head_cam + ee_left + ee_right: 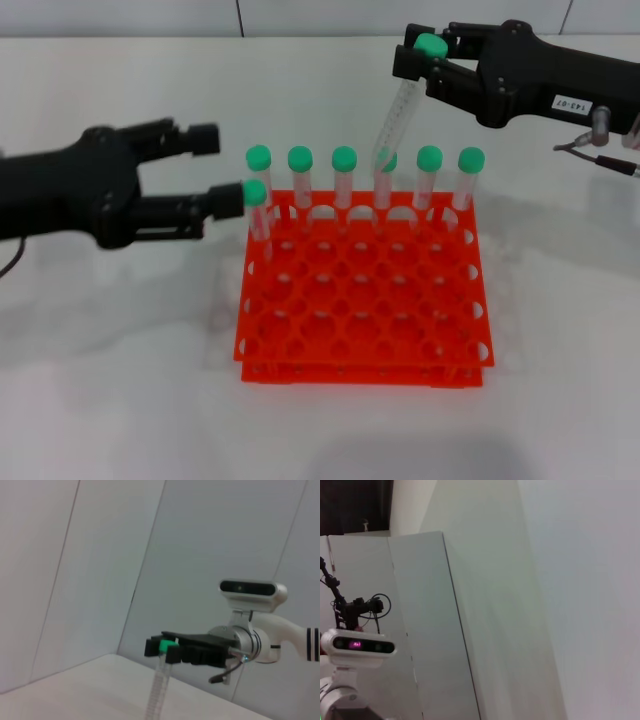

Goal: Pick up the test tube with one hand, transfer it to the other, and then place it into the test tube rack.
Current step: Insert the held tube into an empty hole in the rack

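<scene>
My right gripper [425, 55], black with a white sticker, is shut on the green cap of the test tube [397, 115]. It holds the tube tilted in the air behind the orange-red test tube rack [262, 352]. The tube's lower end hangs by the caps of the rack's back row. The left wrist view also shows this gripper [162, 650] holding the tube [159, 690]. My left gripper [212, 170], black without a sticker, is open and empty at the rack's back left corner. Its lower fingertip [228, 200] is right beside a racked tube's cap.
Several green-capped tubes [344, 175] stand in the rack's back row, and one more [256, 205] stands just in front at the left. The rack sits on a white table [120, 380]. The right wrist view shows walls, the left arm's camera [357, 647] and a black stand with cables.
</scene>
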Available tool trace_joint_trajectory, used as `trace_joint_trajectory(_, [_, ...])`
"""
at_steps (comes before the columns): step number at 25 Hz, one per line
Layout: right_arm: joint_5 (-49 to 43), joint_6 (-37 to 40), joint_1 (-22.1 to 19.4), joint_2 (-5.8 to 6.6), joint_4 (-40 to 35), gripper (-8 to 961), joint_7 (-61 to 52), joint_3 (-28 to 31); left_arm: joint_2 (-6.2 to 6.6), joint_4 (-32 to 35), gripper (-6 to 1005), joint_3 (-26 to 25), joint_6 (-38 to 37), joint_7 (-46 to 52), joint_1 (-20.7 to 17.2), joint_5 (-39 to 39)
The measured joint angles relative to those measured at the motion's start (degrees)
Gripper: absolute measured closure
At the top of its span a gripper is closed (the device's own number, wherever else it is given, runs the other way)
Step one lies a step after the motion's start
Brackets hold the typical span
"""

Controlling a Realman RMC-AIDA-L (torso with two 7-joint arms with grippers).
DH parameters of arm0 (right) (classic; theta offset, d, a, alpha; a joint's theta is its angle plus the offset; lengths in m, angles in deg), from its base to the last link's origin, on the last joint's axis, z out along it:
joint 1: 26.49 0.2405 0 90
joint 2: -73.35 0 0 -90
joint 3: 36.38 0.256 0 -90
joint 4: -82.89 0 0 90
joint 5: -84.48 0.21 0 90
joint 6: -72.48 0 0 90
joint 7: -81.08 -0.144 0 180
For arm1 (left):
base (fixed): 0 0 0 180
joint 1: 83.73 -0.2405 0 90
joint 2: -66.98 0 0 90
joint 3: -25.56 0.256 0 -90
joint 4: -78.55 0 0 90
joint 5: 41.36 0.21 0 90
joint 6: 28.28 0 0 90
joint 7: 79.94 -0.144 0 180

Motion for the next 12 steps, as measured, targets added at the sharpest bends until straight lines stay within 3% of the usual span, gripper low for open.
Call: trace_joint_trajectory(12, [1.7, 0.6, -1.4, 0.1, 0.0, 686, 0.3, -0.6, 0.86, 1.2, 125, -1.2, -2.4, 0.1, -3.2, 0.9])
